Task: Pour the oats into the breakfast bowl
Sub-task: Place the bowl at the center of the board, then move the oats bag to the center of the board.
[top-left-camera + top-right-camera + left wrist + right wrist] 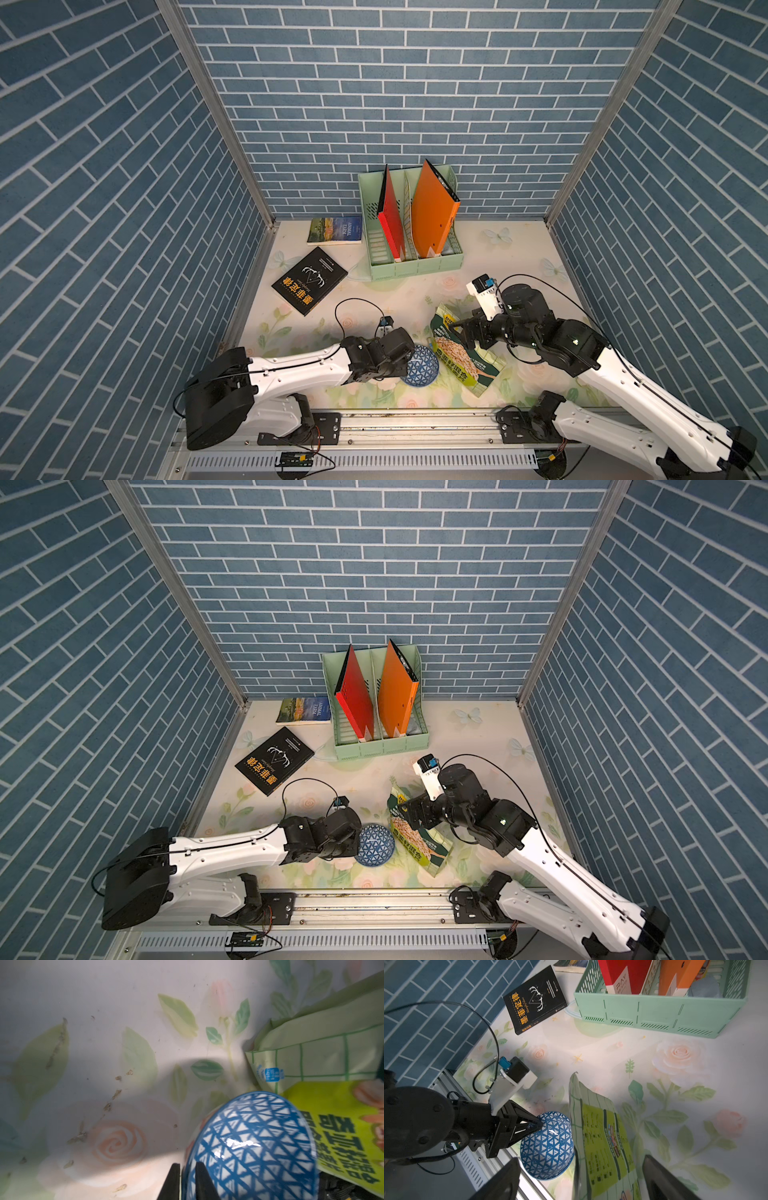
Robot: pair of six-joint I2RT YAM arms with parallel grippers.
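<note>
Left hand (539, 1124) pinches rim of upright breakfast bowl (548, 1147), right hand (581, 1157) wide astride oats pouch (602, 1136): I'd hold bowl steady 1st.

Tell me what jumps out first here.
The blue-and-white breakfast bowl, patterned inside up, is at the front with the left pincer straddling its rim. Beside it lies the green-checked oats pouch, the open right pincer spread over it. At the back, a red folder and an orange folder stand in a mint file rack.
</note>
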